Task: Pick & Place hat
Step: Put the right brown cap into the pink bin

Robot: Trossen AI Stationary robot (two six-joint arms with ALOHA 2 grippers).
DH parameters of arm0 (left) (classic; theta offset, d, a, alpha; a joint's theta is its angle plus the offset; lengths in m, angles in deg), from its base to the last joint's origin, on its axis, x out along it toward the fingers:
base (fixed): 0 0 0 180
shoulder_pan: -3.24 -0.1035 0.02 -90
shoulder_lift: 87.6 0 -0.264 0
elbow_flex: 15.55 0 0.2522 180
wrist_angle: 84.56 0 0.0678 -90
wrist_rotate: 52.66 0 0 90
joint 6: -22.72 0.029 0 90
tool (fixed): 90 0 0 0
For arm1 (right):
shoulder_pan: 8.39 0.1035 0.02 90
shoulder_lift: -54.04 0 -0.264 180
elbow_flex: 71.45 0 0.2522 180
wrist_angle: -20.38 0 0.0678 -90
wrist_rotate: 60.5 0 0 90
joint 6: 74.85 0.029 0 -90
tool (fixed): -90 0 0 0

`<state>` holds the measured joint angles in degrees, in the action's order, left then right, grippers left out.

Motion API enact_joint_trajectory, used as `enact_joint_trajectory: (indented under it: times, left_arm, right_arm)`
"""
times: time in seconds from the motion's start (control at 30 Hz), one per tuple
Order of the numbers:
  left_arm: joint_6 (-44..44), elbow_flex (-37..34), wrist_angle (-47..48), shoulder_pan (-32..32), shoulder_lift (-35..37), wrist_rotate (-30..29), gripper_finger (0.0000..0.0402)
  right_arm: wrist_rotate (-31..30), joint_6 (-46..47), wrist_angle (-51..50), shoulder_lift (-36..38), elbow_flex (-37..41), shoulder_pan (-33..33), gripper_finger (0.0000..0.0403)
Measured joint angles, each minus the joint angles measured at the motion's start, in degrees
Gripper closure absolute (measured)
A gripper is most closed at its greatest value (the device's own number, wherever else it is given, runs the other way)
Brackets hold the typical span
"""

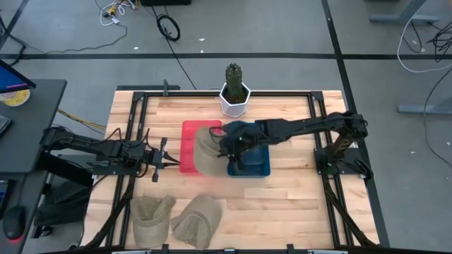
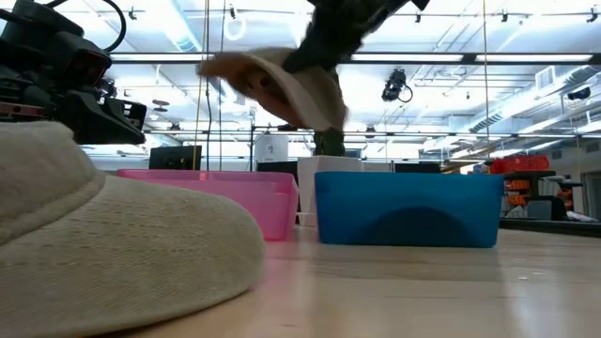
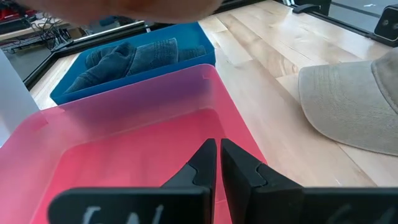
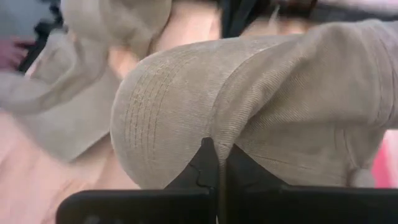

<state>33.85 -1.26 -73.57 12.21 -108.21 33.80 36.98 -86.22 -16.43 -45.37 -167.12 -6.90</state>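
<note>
A beige hat (image 1: 206, 152) hangs from my right gripper (image 1: 224, 147), which is shut on it above the seam between the pink bin (image 1: 189, 130) and the blue bin (image 1: 258, 168). In the low view the hat (image 2: 282, 84) floats well above both bins. The blue bin (image 3: 137, 56) holds dark cloth hats. My left gripper (image 3: 217, 168) is shut and hovers low at the pink bin's (image 3: 124, 155) left side, touching nothing. Two more beige hats (image 1: 152, 215) (image 1: 198, 220) rest on the table near its near edge. My right gripper (image 4: 217, 163) pinches a fold of the hat's cloth (image 4: 214, 127) between its two fingers, about where the stitched brim (image 4: 155, 106) meets the crown. It comes from above. The hat is lifted clear and hangs below the fingers (image 2: 324, 42), brim drooping toward the table's left.
A cactus in a white pot (image 1: 235, 95) stands at the far edge behind the bins. One loose hat (image 2: 94, 244) fills the low view's foreground, and one (image 3: 354, 106) shows in the left wrist view. Bare wood (image 1: 296, 204) lies right of and in front of the blue bin.
</note>
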Motion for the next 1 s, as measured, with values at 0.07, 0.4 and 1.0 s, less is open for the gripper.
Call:
enact_joint_trajectory:
  times: [0.07, 0.4, 1.0]
  left_arm:
    - [0.0, 0.0, 0.0, -0.01, 0.01, 0.0, 0.0374]
    - [-0.01, -0.01, 0.0, -0.01, -0.01, 0.01, 0.0374]
    - [0.0, 0.0, 0.0, -0.01, 0.01, 0.0, 0.0374]
  right_arm:
    - [0.05, -2.05, 2.02, -0.23, -0.09, -0.88, 0.0403]
    - [5.08, -5.11, 10.13, -5.97, -0.04, -4.2, 0.0403]
    - [9.12, -12.85, 12.29, -13.57, 0.0, -8.0, 0.0403]
